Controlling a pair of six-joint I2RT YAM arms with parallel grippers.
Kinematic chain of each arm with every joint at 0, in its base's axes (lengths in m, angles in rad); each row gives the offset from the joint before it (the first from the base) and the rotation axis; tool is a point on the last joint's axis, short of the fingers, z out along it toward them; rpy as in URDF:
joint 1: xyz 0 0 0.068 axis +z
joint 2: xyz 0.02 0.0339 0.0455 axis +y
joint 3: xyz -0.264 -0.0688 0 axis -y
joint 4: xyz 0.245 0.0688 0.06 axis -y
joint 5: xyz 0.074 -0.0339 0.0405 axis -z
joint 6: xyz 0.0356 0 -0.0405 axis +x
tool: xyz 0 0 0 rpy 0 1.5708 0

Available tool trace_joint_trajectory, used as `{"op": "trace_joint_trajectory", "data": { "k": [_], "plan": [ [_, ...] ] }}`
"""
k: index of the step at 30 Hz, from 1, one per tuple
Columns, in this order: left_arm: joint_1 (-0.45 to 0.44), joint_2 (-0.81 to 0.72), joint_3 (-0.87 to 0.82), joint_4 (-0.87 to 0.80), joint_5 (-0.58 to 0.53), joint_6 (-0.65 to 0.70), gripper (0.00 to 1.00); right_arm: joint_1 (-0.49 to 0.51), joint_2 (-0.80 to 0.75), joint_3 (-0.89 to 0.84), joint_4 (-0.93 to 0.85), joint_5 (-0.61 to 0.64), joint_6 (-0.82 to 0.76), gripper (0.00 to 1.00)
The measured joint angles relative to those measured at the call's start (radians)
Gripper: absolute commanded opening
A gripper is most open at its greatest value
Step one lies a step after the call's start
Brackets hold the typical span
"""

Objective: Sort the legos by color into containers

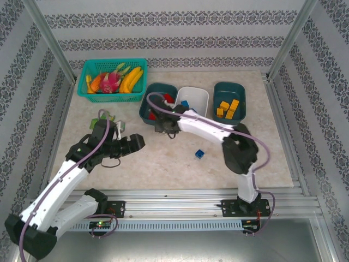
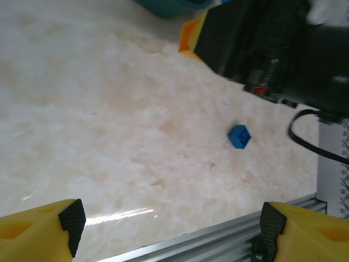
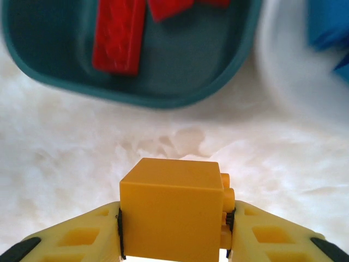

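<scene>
Beige marbled tabletop (image 2: 109, 120), yellow-orange lego (image 3: 172, 210), yellow right claw (image 3: 173, 229), red legos (image 3: 117, 38), teal tray (image 3: 163, 82), blue lego (image 2: 239, 136)

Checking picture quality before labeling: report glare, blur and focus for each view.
Top external: even soft light, faint shadows on the table, nothing blown out. Left wrist: a glare streak on the table near the rail; blue lego fairly sharp, right arm behind it soft. Right wrist: yellow-orange lego in the right gripper crisp; red legos beyond softer, white tray blurred.
</scene>
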Motion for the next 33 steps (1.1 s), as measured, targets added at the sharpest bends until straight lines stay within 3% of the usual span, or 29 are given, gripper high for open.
{"op": "trace_joint_trajectory", "data": {
  "k": [7,14,22,33],
  "plan": [
    [-0.143,0.301,0.207,0.188,0.011,-0.001,0.86,-0.298,-0.241,-0.073,0.002,-0.002,-0.130,0.32],
    [-0.168,0.616,0.401,0.335,0.018,-0.012,0.87,-0.588,-0.158,-0.059,0.000,-0.057,-0.255,0.32],
    [-0.171,0.873,0.674,0.371,0.037,-0.006,0.87,-0.723,0.129,0.136,-0.008,-0.088,-0.322,0.32],
    [-0.188,1.103,0.916,0.363,0.043,0.016,0.86,-0.805,0.430,0.506,-0.082,-0.142,-0.348,0.33]
  ]
}}
